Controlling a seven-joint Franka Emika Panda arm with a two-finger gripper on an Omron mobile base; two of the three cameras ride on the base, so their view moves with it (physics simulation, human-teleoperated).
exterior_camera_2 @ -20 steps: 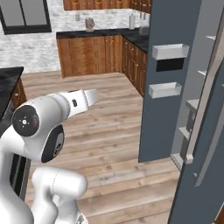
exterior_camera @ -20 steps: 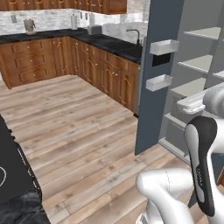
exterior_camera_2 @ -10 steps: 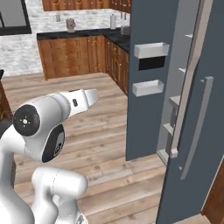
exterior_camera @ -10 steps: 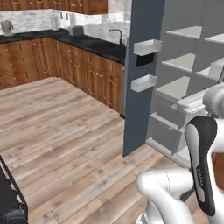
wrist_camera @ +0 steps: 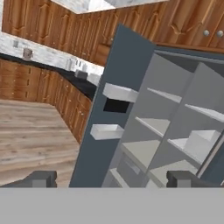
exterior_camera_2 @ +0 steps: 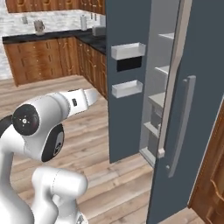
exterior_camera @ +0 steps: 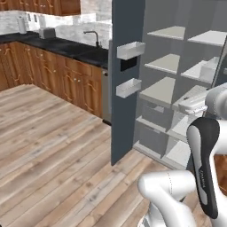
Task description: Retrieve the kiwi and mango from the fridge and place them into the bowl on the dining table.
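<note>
The fridge (exterior_camera: 122, 111) stands open ahead of me, a dark slate-grey body with light grey shelves (exterior_camera: 164, 88) and white door bins (exterior_camera: 131, 49). Its right door (exterior_camera_2: 192, 65) with a long pale handle (exterior_camera_2: 179, 127) swings toward me. In the hand view the fridge (wrist_camera: 94, 153) lies straight ahead, and my gripper (wrist_camera: 114, 179) is open with nothing between its fingertips (wrist_camera: 41, 178), still short of the shelves. No kiwi or mango shows on the shelves I can see. The bowl and the dining table are out of view.
Wooden cabinets (exterior_camera: 44, 71) under a black wall counter with a sink tap (exterior_camera: 91, 37) run along the back left. Bare wooden floor (exterior_camera: 53, 155) spreads left of the fridge. A wooden cabinet panel (exterior_camera_2: 210, 175) stands right of the open door.
The whole picture has shifted: the base has turned right toward the fridge, which is now larger and more central. The gripper has stayed open.
</note>
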